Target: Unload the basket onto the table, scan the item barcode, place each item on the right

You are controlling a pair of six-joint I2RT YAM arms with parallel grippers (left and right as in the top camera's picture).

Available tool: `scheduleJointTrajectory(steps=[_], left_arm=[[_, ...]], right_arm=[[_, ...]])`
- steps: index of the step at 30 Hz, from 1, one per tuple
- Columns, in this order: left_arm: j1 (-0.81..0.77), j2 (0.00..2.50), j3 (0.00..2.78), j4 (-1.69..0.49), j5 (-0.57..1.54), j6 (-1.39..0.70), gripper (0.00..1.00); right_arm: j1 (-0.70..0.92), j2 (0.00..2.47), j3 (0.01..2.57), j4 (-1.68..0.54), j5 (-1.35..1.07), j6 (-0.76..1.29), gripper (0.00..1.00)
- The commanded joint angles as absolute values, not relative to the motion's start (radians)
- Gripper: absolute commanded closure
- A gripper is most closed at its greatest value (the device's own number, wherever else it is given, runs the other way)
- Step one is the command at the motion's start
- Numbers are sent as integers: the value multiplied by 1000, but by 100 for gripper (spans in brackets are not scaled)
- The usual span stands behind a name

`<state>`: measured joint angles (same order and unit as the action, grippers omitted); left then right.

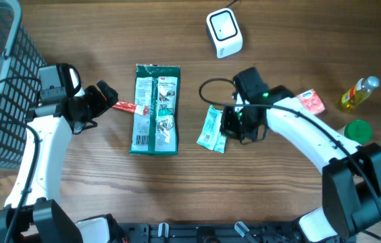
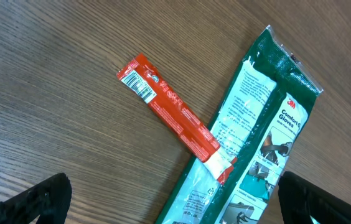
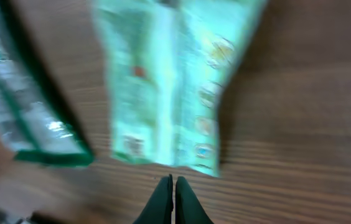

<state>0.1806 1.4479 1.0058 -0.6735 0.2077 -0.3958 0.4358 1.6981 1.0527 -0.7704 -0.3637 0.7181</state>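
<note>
Left wrist view first: aim the wide-open left gripper [image 1: 108, 99] at the red sachet [image 2: 169, 115], flat on the table, one end lapping the 3M glove pack [image 2: 256, 143]. Pinch mid-strip, clear of the barcode [image 2: 137, 82]. Keep the right gripper [image 3: 173, 199], shut and empty beside the mint pouch [image 3: 169, 81], out of the way. Present code-side toward the white scanner [image 1: 224, 32].

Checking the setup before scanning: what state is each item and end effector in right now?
Left end effector, open, empty, over the red sachet.
Right end effector, shut, empty, by the pale green pouch.
Red sachet, flat, barcode up, one end overlapping the glove pack.
Glove pack, flat, printed side up.
Pale green pouch, lying flat.
Yellow bottle, on its side.
</note>
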Motion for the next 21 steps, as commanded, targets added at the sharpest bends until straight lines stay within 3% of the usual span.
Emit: scheduleJointTrajectory(steps=[1, 5, 10, 13, 15, 18, 21], left_arm=[[181, 1442, 1015, -671, 212, -401, 0], [181, 1442, 1015, -671, 212, -401, 0], [181, 1442, 1015, -671, 212, -401, 0], [181, 1442, 1015, -671, 212, -401, 0], [181, 1442, 1015, -671, 212, -401, 0], [181, 1442, 1015, -671, 212, -401, 0], [181, 1442, 1015, -671, 212, -401, 0]], right_arm=[[470, 1711, 986, -771, -284, 959, 96], [515, 1711, 919, -708, -287, 1150, 96], [605, 1711, 899, -536, -345, 1152, 94], [644, 1711, 899, -486, -331, 1150, 89], [637, 1710, 899, -490, -352, 1071, 96], [588, 1676, 921, -483, -561, 911, 96], [558, 1626, 948, -482, -607, 864, 96]])
